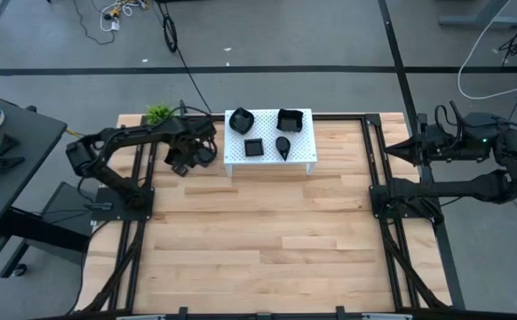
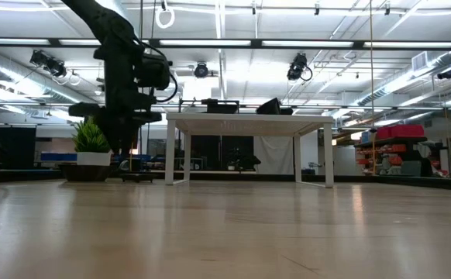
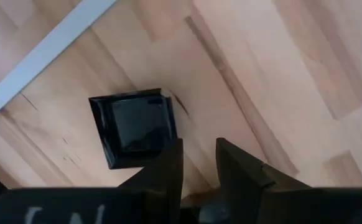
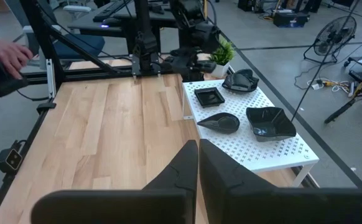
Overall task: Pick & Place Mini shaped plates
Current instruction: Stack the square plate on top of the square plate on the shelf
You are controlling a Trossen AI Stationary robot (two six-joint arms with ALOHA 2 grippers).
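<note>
The wooden table [image 1: 267,240] fills the middle of the high view, bare over most of its lower half. At its upper centre stands the white perforated stand [image 1: 305,158], raised on legs, seemingly so that dishes can be lifted from it or set on it in a tidy group. Four mini shaped plates rest on it: a wavy-edged plate [image 1: 240,119] at its upper left, a large square plate [image 1: 290,119] at its upper right, a small square plate [image 1: 254,148] at its lower left and a teardrop plate [image 1: 282,147] at its lower right, all apart from one another.

The left arm reaches in from the left edge of the high view to the bare wood just left of the stand, near the green potted plant [image 1: 158,113]. In the left wrist view another square plate [image 3: 134,127] lies flat on the wood at centre left, which looks like either a pick-up or a drop spot. The left gripper [image 3: 198,163] hangs above it with a narrow gap between its fingers; one finger overlaps the plate's near corner, but I cannot tell whether it touches, and nothing appears gripped.

The right gripper [image 4: 198,163] waits at the right edge of the high view, fingers pressed together and empty.
</note>
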